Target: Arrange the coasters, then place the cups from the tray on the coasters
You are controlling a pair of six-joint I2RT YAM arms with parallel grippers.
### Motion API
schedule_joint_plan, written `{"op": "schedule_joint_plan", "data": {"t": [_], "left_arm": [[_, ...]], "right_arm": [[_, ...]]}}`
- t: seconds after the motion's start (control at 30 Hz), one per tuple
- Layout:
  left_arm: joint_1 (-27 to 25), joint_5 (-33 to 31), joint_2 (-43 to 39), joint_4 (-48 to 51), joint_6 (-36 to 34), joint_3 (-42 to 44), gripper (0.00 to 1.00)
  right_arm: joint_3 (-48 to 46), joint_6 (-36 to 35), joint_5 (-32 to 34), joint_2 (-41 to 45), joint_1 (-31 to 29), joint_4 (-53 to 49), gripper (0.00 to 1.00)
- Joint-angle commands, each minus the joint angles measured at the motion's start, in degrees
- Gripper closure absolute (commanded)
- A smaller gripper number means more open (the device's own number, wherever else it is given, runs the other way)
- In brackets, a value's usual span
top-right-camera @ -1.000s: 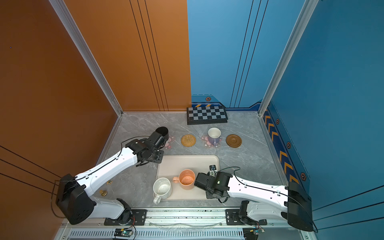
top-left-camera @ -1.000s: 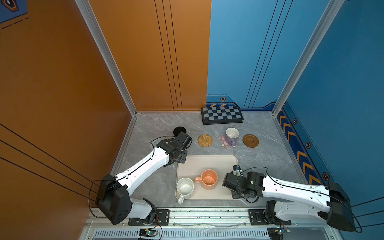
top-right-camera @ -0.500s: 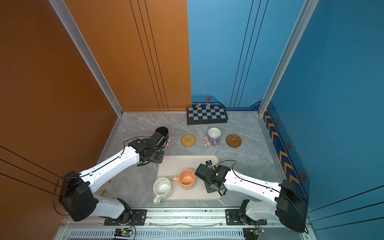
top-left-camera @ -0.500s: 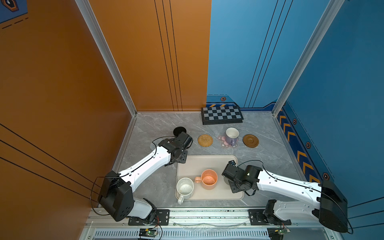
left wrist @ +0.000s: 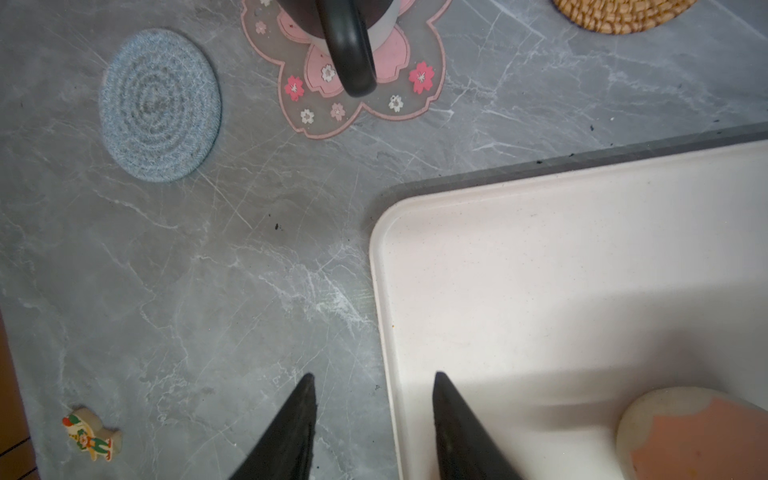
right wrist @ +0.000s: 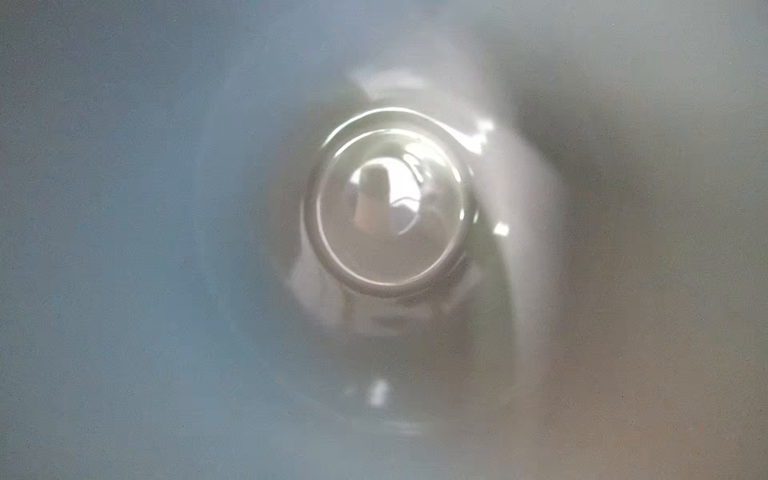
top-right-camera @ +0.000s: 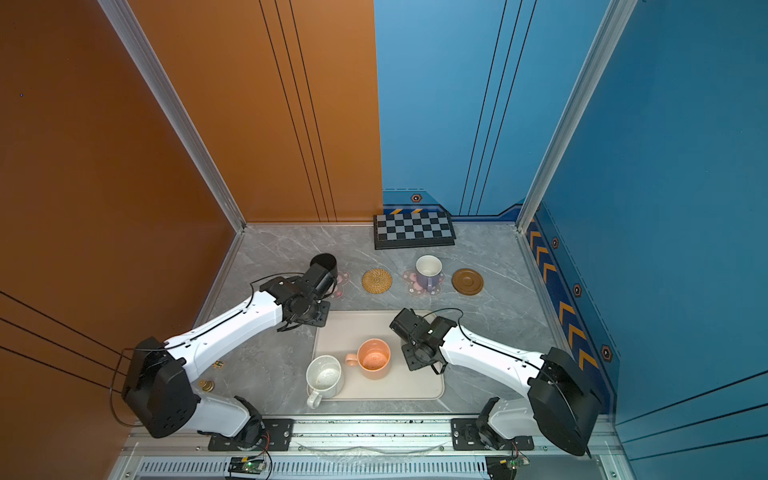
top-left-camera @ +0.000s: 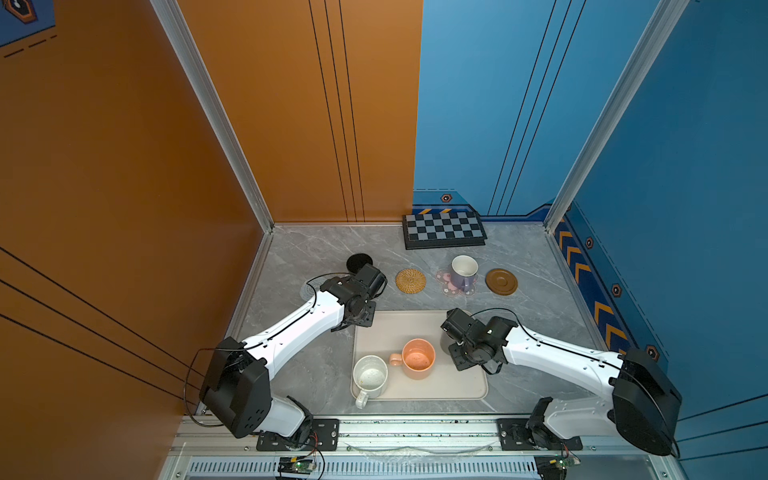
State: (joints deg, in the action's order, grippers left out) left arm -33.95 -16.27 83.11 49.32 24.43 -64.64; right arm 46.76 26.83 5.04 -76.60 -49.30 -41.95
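Counting five coasters in a row on the bench (top-left-camera: 291, 257), beyond the tray (top-left-camera: 415, 324).

- Black mug (top-left-camera: 359, 262) stands on one pink flower coaster (left wrist: 332, 116); lavender mug (top-left-camera: 463, 272) on the other pink flower coaster (top-left-camera: 446, 287).
- Knitted grey-blue coaster (left wrist: 160, 104), straw coaster (top-left-camera: 410, 281) and wooden coaster (top-left-camera: 501, 281) are bare.
- Speckled white mug (top-left-camera: 370, 376) and peach mug (top-left-camera: 417, 359) sit on the tray.
- Grey mug (right wrist: 390, 208) is under the right arm (top-left-camera: 540, 353); its blurred inside fills the wrist view.
- Right fingers hidden; cannot tell their state.
- Left fingers (left wrist: 299, 419) apart and empty, straddling the tray's edge.

Judged: coasters arranged, two of five mugs placed, three to go.
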Motion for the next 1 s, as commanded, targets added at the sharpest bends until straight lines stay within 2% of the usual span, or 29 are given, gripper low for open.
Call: {"op": "schedule_joint_plan", "data": {"t": [0.0, 0.3, 0.43, 0.77, 0.97], "left_arm": [[0.7, 0.1, -0.3, 0.2, 1.0, -1.3, 0.53], [0.7, 0.5, -0.1, 0.2, 1.2, -1.5, 0.53], [0.6, 0.8, -0.3, 0.2, 1.2, -1.5, 0.53], [0.6, 0.4, -2.9, 0.3, 1.3, -1.1, 0.53], [0.6, 0.5, -3.2, 0.3, 1.8, -0.1, 0.53]], "right_arm": [[0.6, -1.1, -0.8, 3.0, 0.5, 0.6, 0.66], [-2.3, 0.2, 0.4, 11.1, 3.5, 0.1, 0.67], [-2.3, 0.4, -1.9, 9.2, 4.1, -0.2, 0.67], [0.7, -0.2, -0.3, 4.7, 4.1, 0.0, 0.68], [1.0, -0.1, -0.5, 2.0, 3.9, 1.5, 0.74]]}}
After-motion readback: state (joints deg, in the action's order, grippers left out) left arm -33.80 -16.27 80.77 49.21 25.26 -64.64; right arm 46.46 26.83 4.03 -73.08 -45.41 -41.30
